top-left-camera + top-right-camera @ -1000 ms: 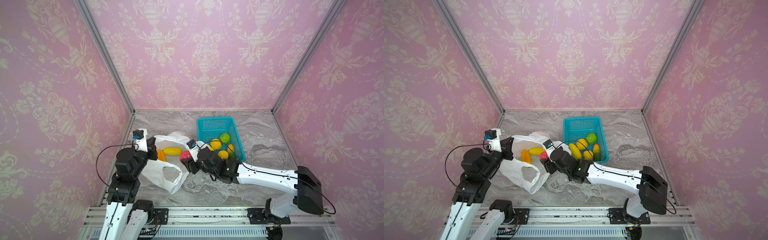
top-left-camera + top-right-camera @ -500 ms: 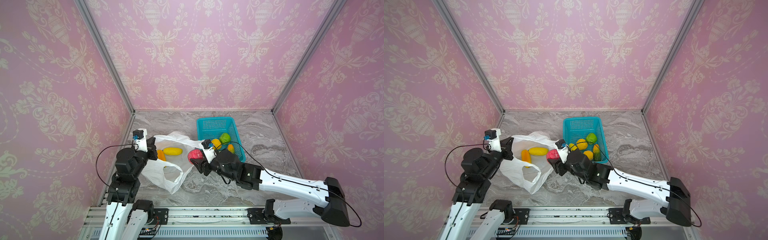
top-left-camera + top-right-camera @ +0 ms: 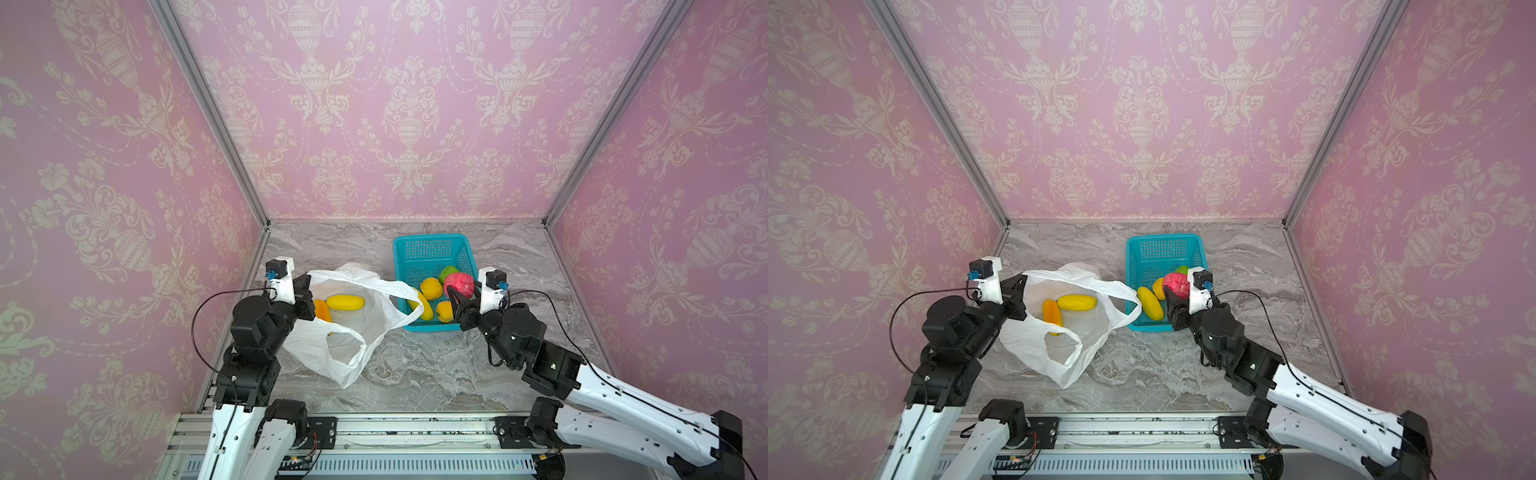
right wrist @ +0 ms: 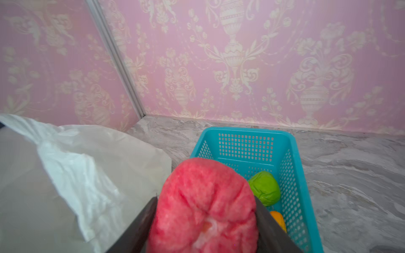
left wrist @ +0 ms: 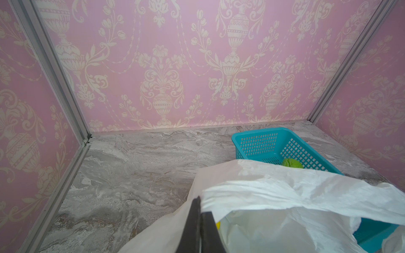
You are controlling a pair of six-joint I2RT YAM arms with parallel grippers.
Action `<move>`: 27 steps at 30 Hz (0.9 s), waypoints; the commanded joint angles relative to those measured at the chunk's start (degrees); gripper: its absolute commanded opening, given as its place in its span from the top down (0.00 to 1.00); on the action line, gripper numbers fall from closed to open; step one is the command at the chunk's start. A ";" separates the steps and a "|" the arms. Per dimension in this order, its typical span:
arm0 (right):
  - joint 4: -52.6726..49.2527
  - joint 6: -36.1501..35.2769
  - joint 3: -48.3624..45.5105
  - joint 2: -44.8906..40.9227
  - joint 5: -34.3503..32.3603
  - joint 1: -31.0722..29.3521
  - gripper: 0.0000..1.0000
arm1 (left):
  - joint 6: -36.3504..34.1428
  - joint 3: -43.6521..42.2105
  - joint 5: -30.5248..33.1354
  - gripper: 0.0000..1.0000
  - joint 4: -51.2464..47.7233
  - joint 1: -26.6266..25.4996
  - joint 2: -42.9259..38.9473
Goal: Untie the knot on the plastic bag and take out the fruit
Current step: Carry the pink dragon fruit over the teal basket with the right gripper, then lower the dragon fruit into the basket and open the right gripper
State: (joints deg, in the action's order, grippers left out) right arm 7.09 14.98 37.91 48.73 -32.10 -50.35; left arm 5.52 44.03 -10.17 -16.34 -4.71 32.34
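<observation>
Red-pink fruit [image 3: 459, 284] clamped in my right gripper [image 3: 463, 294], over the near end of the teal basket [image 3: 432, 249]. I'd lower it first, then release gently so nothing bounces out. My left gripper [image 3: 304, 291] pinched tight on plastic bag [image 3: 332, 353] rim; yellow fruit [image 3: 345, 302] and orange fruit [image 3: 322, 309] inside.

On table [image 3: 415, 374], plastic bag [image 3: 316, 345] lies just left of basket [image 3: 428, 249], w/ fruit [image 3: 345, 302] in both; 2 pcs in bag.
</observation>
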 commanded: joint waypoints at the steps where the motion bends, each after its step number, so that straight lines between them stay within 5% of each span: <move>1: 0.34 4.92 -0.25 4.81 -0.18 4.93 0.59 | 0.63 0.25 1.03 1.00 0.19 0.32 -0.33; 5: -0.75 8.64 3.30 14.79 8.74 11.47 0.59 | 0.50 0.21 1.12 1.00 0.17 0.32 -0.38; 12: -1.62 8.54 11.04 31.97 15.94 14.51 0.56 | 0.54 0.20 1.33 1.00 0.17 0.34 -0.30; 19: -5.27 6.07 18.29 43.90 18.85 17.27 0.54 | 0.46 0.23 1.45 1.00 0.12 0.32 -0.30; 27: -7.55 4.70 23.95 54.03 20.80 20.60 0.37 | 0.46 0.27 1.33 1.00 0.02 0.38 -0.31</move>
State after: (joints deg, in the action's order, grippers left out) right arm 4.47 21.10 61.30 99.09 -13.23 -30.70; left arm 5.52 44.03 -9.93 -16.34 -4.71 32.34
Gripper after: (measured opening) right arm 0.613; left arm 0.046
